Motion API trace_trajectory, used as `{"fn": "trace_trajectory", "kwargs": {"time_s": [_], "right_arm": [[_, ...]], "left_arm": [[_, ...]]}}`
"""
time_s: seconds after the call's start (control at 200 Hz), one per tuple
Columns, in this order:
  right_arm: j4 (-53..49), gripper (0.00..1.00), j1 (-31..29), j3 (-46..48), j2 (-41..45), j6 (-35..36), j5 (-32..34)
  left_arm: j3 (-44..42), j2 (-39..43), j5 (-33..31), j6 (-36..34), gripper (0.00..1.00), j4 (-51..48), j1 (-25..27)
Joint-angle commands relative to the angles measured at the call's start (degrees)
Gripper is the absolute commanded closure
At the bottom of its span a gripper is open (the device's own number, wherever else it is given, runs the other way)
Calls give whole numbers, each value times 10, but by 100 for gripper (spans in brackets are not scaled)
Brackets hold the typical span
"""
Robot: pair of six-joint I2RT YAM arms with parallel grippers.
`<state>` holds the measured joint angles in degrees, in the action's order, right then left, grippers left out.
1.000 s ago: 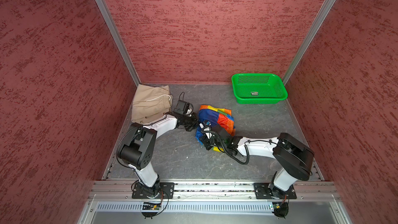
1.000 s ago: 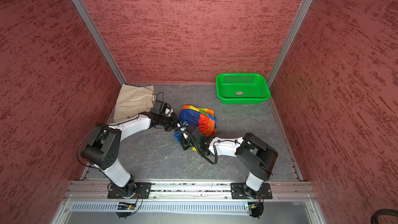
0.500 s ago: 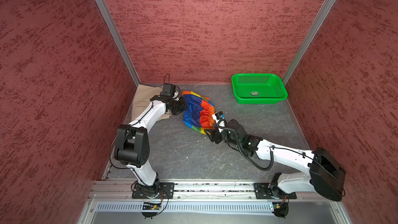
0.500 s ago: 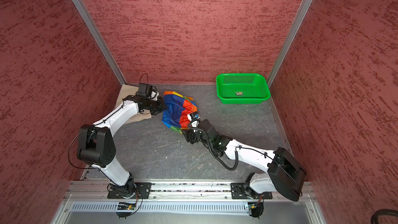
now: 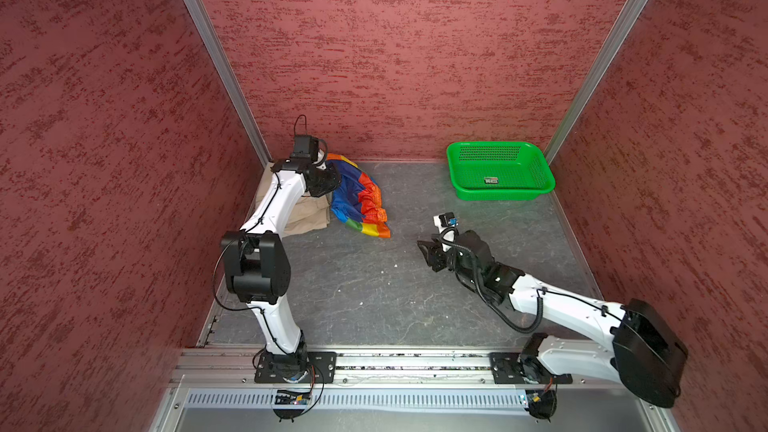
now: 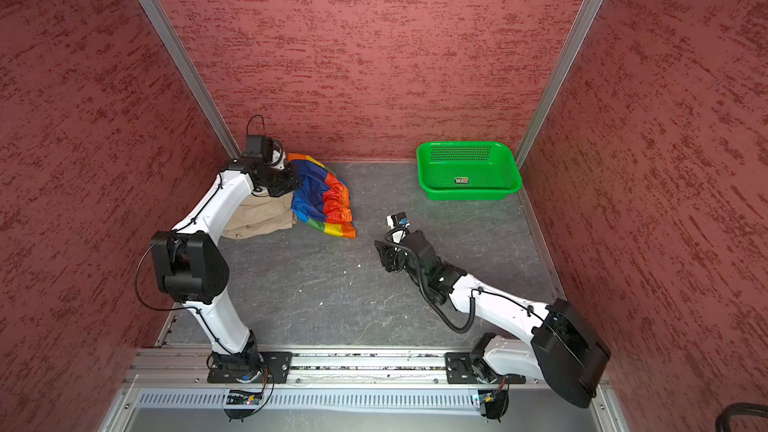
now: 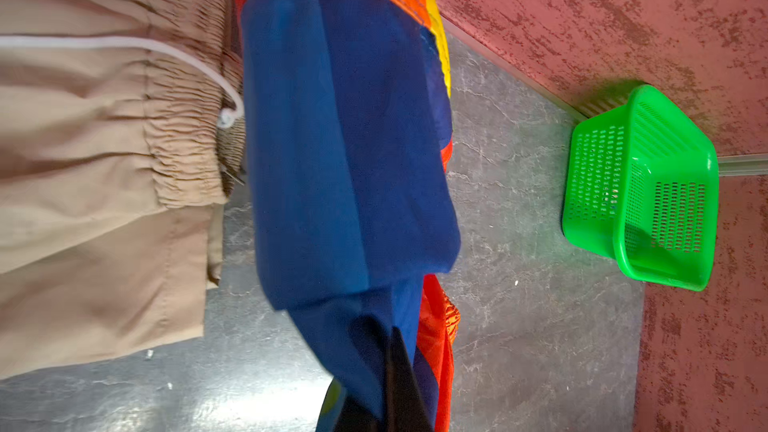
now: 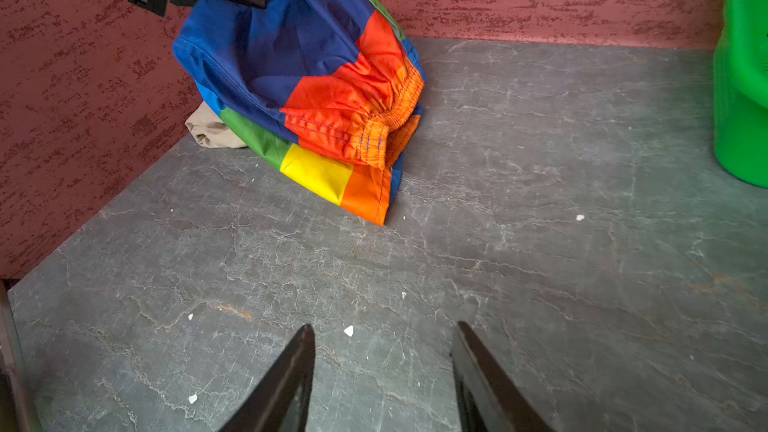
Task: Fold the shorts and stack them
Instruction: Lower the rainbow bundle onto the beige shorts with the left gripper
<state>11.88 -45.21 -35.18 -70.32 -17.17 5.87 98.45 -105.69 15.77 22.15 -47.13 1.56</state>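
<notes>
My left gripper (image 8: 255,0) is clenched on a bunch of blue cloth at the top of the rainbow shorts (image 5: 357,197), close to the back wall in the far left corner. From the right wrist camera I see its dark fingers pinched together with the fabric gathered between them. The shorts hang down from that grip in a loose bundle. Their lower end, with the green, yellow and orange stripes, rests on the grey table (image 5: 374,292), and the puckered orange waistband faces the middle of the table.

The beige shorts (image 5: 307,218) lie flat on the table in the same corner, partly under my left arm. Through the left wrist camera I see their gathered waistband and white drawstring (image 7: 166,49) just beside the blue panel of the rainbow pair. From the right wrist camera a beige corner pokes out from under the striped cloth, so the two pairs overlap at that edge. The rainbow pair is not laid on top.

My right gripper (image 5: 428,249) is released, its two fingers spread with nothing between them. It is held well above bare table, well apart from both pairs and pointing towards them.

The green basket (image 5: 503,195) stands in the far right corner against the back wall.
</notes>
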Motion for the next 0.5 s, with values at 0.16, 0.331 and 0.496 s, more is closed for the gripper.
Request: {"fn": "trace_trajectory", "kwargs": {"time_s": [0.16, 0.331, 0.496], "right_arm": [[35, 50, 8, 7, -35, -13, -2], [52, 51, 13, 5, -60, -27, -20], [62, 52, 14, 4, -77, -36, -30]], "left_arm": [[81, -29, 4, -37, 100, -41, -49], [137, -50, 17, -71, 100, -92, -57], [168, -61, 14, -105, 100, -130, -66]]}}
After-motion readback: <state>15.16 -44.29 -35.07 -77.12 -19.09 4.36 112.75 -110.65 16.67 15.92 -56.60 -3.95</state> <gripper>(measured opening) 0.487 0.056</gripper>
